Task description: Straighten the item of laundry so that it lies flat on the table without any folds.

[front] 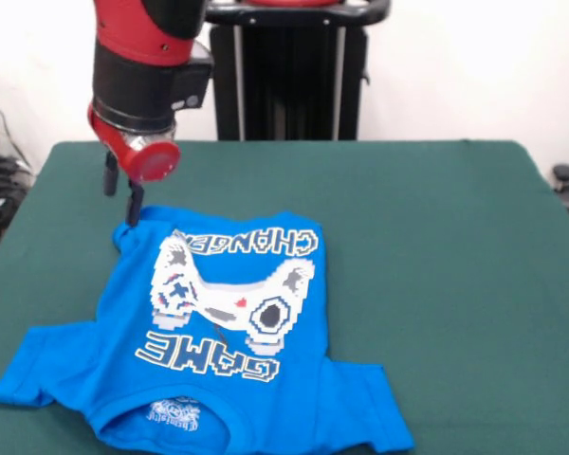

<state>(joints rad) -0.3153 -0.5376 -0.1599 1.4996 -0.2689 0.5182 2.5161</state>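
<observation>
Nearest the camera, the collar and both short sleeves of the blue T-shirt are seen at the six o'clock edge of the green counter. The shirt is laid print side up, with its hem pointing toward twelve o'clock. It is spread over the left half of the counter, while the right half is left bare.

The shirt is judged to be light, thin and limp. It would bunch or drag under a sideways push and would cling a little to the felt-like cloth. Most of the body is already flat. Some unevenness can be made out along the hem near eleven o'clock, where the corner looks slightly curled, and around the sleeve at five o'clock.

The end effector is held over that hem corner, at about eleven o'clock of the shirt, with two dark fingers set a little apart and nothing visibly pinched between them; whether cloth is touched cannot be told. A hold on a single layer at the hem corner or a sleeve tip is judged best, followed by a pull outward.
</observation>
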